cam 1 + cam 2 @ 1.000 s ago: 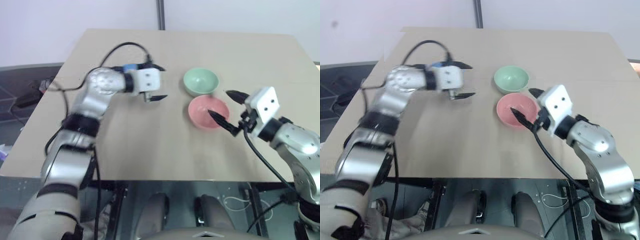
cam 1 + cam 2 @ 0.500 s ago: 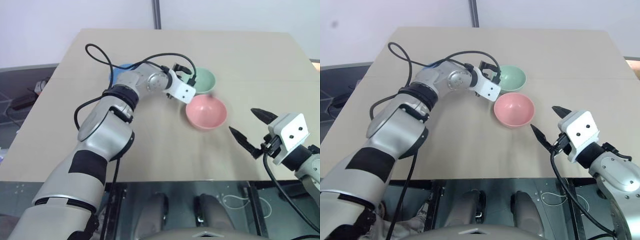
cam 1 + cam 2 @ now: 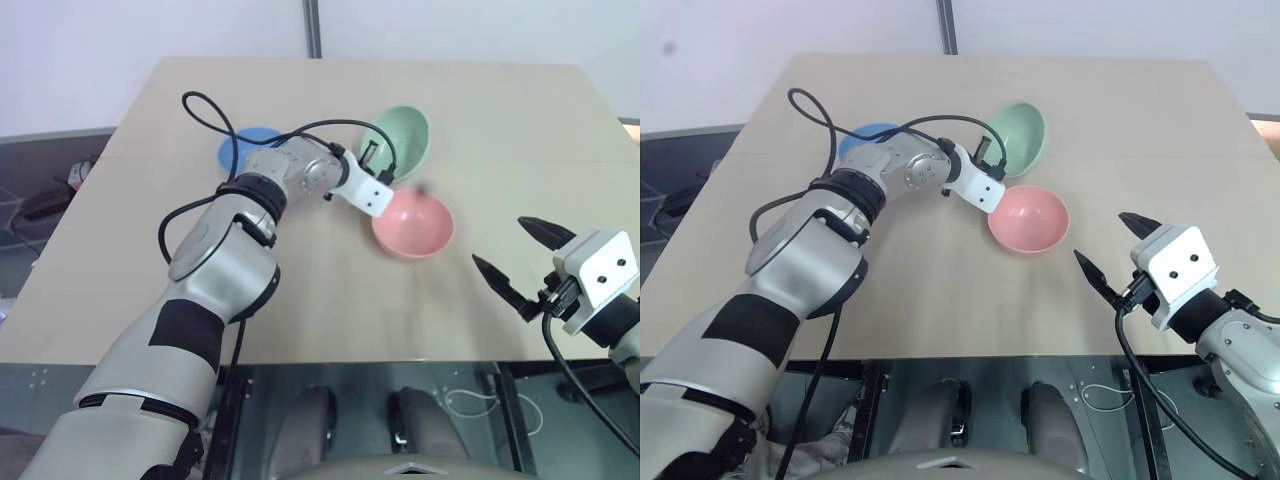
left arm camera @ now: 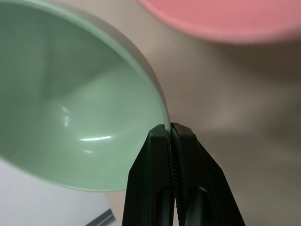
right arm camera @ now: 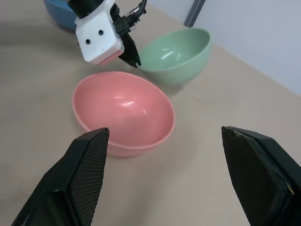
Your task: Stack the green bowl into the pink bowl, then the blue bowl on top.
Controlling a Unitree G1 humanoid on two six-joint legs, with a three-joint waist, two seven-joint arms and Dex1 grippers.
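Note:
The green bowl (image 3: 400, 135) is tipped up on the table's far side, its near rim pinched by my left gripper (image 3: 373, 166). In the left wrist view the black fingers (image 4: 160, 155) are shut on that thin rim of the green bowl (image 4: 70, 108). Just in front of it the pink bowl (image 3: 413, 222) sits upright and holds nothing. The blue bowl (image 3: 245, 146) rests further left, partly hidden behind my left forearm. My right gripper (image 3: 503, 244) hangs open at the front right, apart from the pink bowl (image 5: 122, 113).
The tan table (image 3: 300, 300) carries the three bowls, with bare surface across its near half and left side. A black cable (image 3: 200, 110) loops above my left arm. A grey post (image 3: 312, 28) stands behind the far edge.
My left gripper reached the green bowl, shut on its rim and tipped the bowl up. My right gripper drew back from the pink bowl toward the front right, staying open.

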